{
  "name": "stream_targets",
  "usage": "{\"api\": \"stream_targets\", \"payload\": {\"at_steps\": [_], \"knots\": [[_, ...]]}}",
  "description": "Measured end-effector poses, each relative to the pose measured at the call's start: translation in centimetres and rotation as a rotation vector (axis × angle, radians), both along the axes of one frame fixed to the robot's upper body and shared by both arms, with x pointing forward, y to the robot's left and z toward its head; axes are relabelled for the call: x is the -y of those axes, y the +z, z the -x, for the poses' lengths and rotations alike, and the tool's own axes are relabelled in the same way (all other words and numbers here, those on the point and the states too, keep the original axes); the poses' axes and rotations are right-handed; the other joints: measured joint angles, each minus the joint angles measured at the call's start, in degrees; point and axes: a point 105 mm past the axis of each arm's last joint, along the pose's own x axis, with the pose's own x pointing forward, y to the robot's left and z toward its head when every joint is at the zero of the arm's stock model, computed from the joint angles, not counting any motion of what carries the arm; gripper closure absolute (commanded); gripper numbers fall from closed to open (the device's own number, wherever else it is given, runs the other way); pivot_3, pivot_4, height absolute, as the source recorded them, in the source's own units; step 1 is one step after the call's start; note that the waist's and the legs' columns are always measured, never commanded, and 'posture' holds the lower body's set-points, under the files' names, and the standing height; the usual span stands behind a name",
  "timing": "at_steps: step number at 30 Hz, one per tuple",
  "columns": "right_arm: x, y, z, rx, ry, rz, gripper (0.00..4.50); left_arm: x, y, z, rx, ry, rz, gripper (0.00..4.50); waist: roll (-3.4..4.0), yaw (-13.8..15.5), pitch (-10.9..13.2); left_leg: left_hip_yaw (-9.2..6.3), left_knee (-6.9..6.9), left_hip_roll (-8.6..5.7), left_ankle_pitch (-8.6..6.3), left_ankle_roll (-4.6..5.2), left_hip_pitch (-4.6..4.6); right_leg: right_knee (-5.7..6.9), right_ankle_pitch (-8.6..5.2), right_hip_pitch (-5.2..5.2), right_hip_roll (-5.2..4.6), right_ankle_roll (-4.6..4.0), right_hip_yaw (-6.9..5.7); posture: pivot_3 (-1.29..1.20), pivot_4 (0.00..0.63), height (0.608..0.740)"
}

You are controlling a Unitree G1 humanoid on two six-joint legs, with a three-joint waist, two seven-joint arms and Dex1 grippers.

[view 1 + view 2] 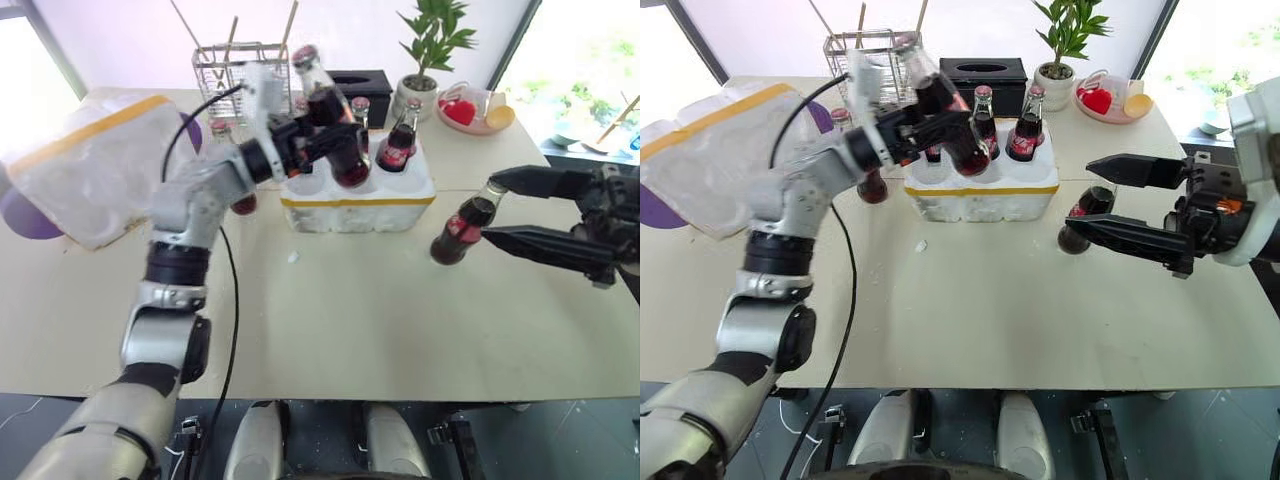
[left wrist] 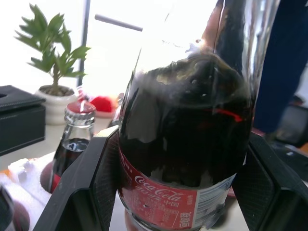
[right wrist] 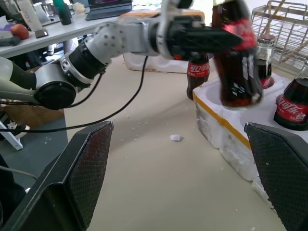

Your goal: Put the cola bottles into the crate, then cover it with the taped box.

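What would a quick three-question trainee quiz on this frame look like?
1. True or false: the left jaws hold a cola bottle tilted above the crate.
2. The right jaws are: A open, B shut on a bottle, C shut empty?
3. Fill in: the taped box lies on the crate's ___ side, by the robot's own sides.
Key: 1 true; 2 A; 3 left.
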Motion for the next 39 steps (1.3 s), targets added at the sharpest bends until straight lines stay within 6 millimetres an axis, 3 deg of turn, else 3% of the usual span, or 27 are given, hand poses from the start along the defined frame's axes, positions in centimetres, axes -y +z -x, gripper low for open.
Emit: {"api": "stream_targets", "payload": {"at_steps": [4, 10, 14, 17, 20, 25, 30, 34, 36, 39], "knots": [[0.2, -0.6, -0.2, -0.008, -0.038, -0.019, 0.00, 0.9, -1.7, -2.3, 0.011, 0.076, -0.078, 1.86, -0.01, -0.62, 0.00, 0.00, 0.00, 0.00, -0.05, 0.08, -0.11, -0.08, 0.00, -0.04, -0.01, 0.02, 0.00, 0.00, 0.150, 0.740], [0.5, -1.4, -0.2, -0.019, -0.086, -0.026, 0.00, 2.8, -5.4, -2.8, -0.032, 0.039, -0.197, 1.86, -0.02, -0.67, 0.01, 0.00, 0.03, 0.00, -0.05, 0.09, -0.15, -0.10, 0.03, -0.06, -0.02, 0.06, 0.00, 0.00, 0.150, 0.740], [0.7, -1.6, -0.5, -0.010, -0.106, -0.037, 0.00, 3.2, -6.8, -2.3, -0.032, -0.013, -0.267, 0.02, -0.01, -0.57, 0.00, -0.01, 0.03, 0.00, -0.05, 0.09, -0.19, -0.10, 0.02, -0.08, -0.03, 0.04, -0.01, 0.00, 0.150, 0.740], [0.4, -1.8, -0.7, -0.015, -0.103, -0.033, 0.00, 3.0, -6.9, -2.0, 0.018, -0.029, -0.309, 0.02, 0.00, -0.62, -0.01, -0.01, 0.04, 0.00, -0.05, 0.09, -0.19, -0.10, 0.01, -0.08, -0.04, 0.04, 0.00, 0.00, 0.150, 0.740], [0.4, -1.8, -0.9, -0.010, -0.110, -0.036, 0.00, 1.1, -6.8, -1.1, 0.055, -0.032, -0.300, 0.02, 0.01, -1.08, -0.01, -0.02, 0.02, 0.04, -0.05, 0.09, -0.17, -0.02, 0.03, -0.10, -0.02, 0.06, 0.00, 0.00, 0.150, 0.740], [0.1, -2.3, -0.9, -0.019, -0.108, -0.035, 0.00, -4.7, -4.5, 2.9, 0.122, 0.002, -0.172, 0.02, 0.06, -1.42, -0.03, -0.03, -0.01, 0.10, -0.05, 0.09, -0.04, 0.23, 0.11, -0.12, 0.00, 0.21, 0.01, 0.00, 0.150, 0.740], [0.1, -2.8, -1.0, -0.037, -0.118, -0.035, 0.00, -12.9, -5.1, 3.9, 0.046, 0.331, -0.144, 0.02, 0.05, -0.82, -0.03, -0.03, 0.11, 0.08, -0.04, 0.07, 0.13, 0.33, -0.02, 0.02, -0.01, 0.00, 0.00, 0.00, 0.150, 0.740], [-0.1, -2.9, -1.2, -0.039, -0.115, -0.038, 0.00, -18.2, -7.6, 2.9, -0.035, 0.608, -0.213, 0.02, 0.01, -0.43, -0.05, -0.03, 0.24, 0.03, -0.04, 0.06, 0.14, 0.24, -0.02, 0.16, -0.08, -0.01, 0.00, 0.00, 0.150, 0.740], [-0.5, -2.9, -1.3, -0.037, -0.103, -0.040, 0.00, -19.2, -8.6, 2.3, -0.066, 0.664, -0.222, 0.02, 0.00, -0.44, -0.05, -0.02, 0.23, 0.02, -0.04, 0.06, 0.12, 0.18, -0.01, 0.17, -0.10, -0.01, 0.00, 0.00, 0.150, 0.740], [-0.8, -2.8, -1.4, -0.030, -0.089, -0.040, 0.00, -18.8, -9.0, 1.2, -0.074, 0.666, -0.218, 0.02, -0.03, -0.45, -0.04, -0.02, 0.20, 0.02, -0.04, 0.06, 0.06, 0.14, -0.01, 0.13, -0.09, -0.01, -0.02, 0.00, 0.150, 0.740]]}}
